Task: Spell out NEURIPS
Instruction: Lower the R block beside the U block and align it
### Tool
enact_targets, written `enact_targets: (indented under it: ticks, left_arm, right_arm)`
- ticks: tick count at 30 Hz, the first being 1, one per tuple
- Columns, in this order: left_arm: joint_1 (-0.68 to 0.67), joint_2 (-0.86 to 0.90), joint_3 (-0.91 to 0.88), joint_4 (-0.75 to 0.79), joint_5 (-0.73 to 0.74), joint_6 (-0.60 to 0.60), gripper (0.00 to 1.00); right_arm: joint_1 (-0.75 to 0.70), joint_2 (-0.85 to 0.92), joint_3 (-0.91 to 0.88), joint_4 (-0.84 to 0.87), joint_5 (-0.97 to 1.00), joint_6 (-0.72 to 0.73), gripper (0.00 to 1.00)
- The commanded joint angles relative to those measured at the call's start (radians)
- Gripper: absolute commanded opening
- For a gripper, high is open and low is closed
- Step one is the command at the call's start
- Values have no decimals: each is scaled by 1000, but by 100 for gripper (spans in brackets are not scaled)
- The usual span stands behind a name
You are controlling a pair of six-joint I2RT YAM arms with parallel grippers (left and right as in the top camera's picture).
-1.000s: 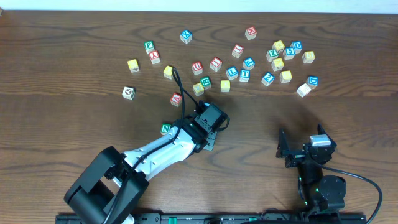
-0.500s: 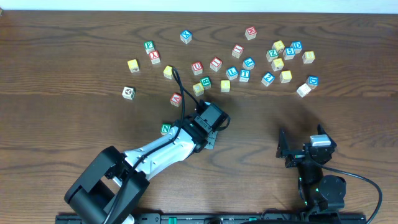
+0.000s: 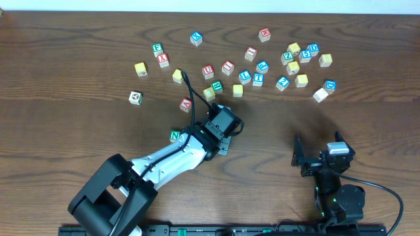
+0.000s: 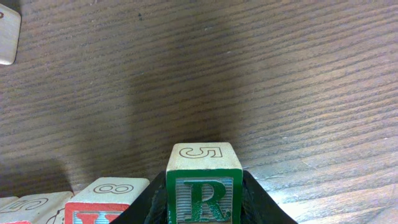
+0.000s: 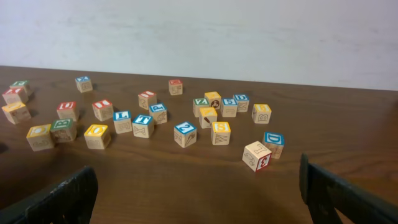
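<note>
Left pincer (image 4: 204,211) is clamped on the green R cube (image 4: 203,165), with a red-lettered cube (image 4: 102,200) just left of it. Right pincer (image 5: 198,198) sits wide apart.

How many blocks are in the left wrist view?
5: the gripped R block, a red-lettered block beside it, two edge blocks bottom left, corner block top left. Others may be hidden.

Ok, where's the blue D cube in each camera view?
Overhead: blue D cube at the scatter's far right end.
Right wrist: right of centre, among the nearest cubes.
Left wrist: not in it.
Shared landmark: the pale red-marked cube just left of it.
</note>
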Motion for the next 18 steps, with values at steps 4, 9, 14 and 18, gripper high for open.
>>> enact_targets:
  ticks: [4, 9, 14, 18]
  left_arm:
    - [2, 15, -1, 3, -63, -10, 12]
    - [1, 15, -1, 3, -63, -10, 11]
    - [1, 15, -1, 1, -63, -18, 8]
    - [1, 15, -1, -9, -62, -43, 8]
  right_arm:
    - [-5, 1, -1, -4, -2, 7, 99]
    - [-5, 1, -1, -4, -2, 7, 99]
    - [-5, 1, -1, -4, -2, 7, 99]
    - [-5, 1, -1, -4, -2, 7, 99]
